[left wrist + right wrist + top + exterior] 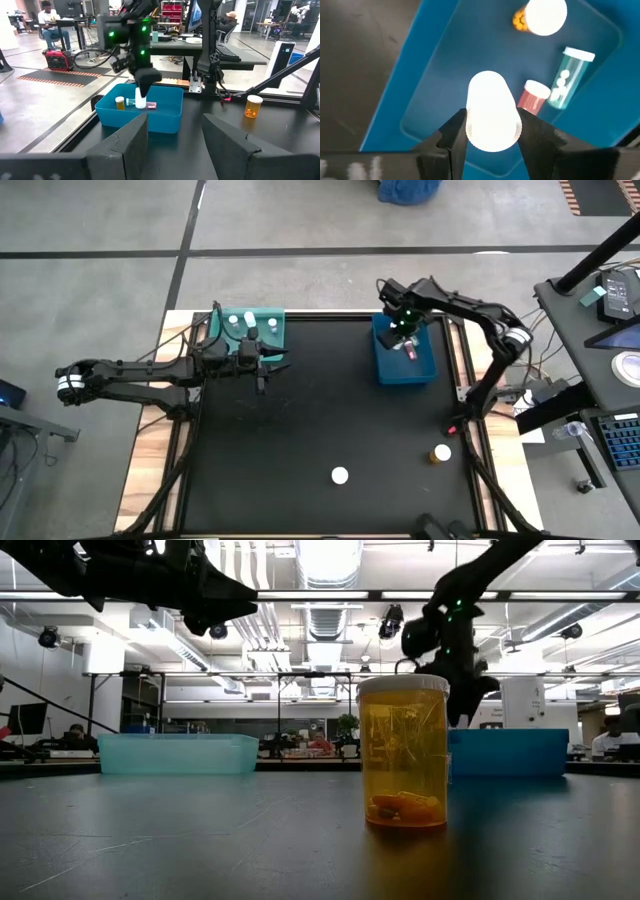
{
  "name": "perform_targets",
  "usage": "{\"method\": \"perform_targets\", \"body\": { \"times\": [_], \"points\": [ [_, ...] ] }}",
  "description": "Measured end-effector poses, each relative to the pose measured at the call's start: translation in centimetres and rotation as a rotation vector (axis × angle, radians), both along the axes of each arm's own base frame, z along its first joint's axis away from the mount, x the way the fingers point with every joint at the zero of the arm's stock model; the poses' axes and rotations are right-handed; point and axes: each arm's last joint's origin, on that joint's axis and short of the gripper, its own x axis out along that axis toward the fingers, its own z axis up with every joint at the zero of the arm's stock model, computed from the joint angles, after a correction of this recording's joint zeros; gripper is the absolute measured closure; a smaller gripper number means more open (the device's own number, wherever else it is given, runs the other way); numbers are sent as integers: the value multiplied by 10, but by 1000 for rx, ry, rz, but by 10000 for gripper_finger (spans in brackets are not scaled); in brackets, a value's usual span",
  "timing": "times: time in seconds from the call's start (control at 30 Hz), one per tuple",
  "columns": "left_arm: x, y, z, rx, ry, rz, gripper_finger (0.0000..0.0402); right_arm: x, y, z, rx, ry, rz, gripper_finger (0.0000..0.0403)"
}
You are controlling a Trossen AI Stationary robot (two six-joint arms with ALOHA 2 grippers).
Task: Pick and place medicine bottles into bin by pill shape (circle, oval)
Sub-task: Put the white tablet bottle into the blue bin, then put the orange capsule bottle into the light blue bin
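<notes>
Dark jointed arms (150, 375); green lights

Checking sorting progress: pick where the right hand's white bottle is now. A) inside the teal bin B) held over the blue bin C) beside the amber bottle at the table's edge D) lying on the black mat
B: the right hand grips the white bottle above the blue bin, over the bottles lying inside.

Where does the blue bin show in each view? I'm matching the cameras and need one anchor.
High view: blue bin at the table's far right, under the right gripper.
Low view: right of the amber bottle, behind it.
Left wrist view: left of centre.
Right wrist view: fills the frame.
Shared landmark: the right gripper holding a white bottle.
</notes>
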Motion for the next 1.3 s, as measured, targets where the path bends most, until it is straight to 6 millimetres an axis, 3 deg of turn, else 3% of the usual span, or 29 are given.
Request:
{"method": "perform_targets", "body": {
  "times": [0.2,0.5,0.93,1.1,1.3],
  "points": [
    [0,0,0,0,0,0,230,8,-14,-16,26,32,19,261],
    [0,0,0,-1,1,0,230,12,-18,-25,41,52,27,259],
    [0,0,-1,-5,8,-1,230,12,-18,-25,39,55,26,182],
    [0,0,-1,-10,6,-1,230,10,-15,-15,20,36,27,169],
    [0,0,0,-12,1,-1,230,2,2,17,-48,-29,25,172]
  ]
}}
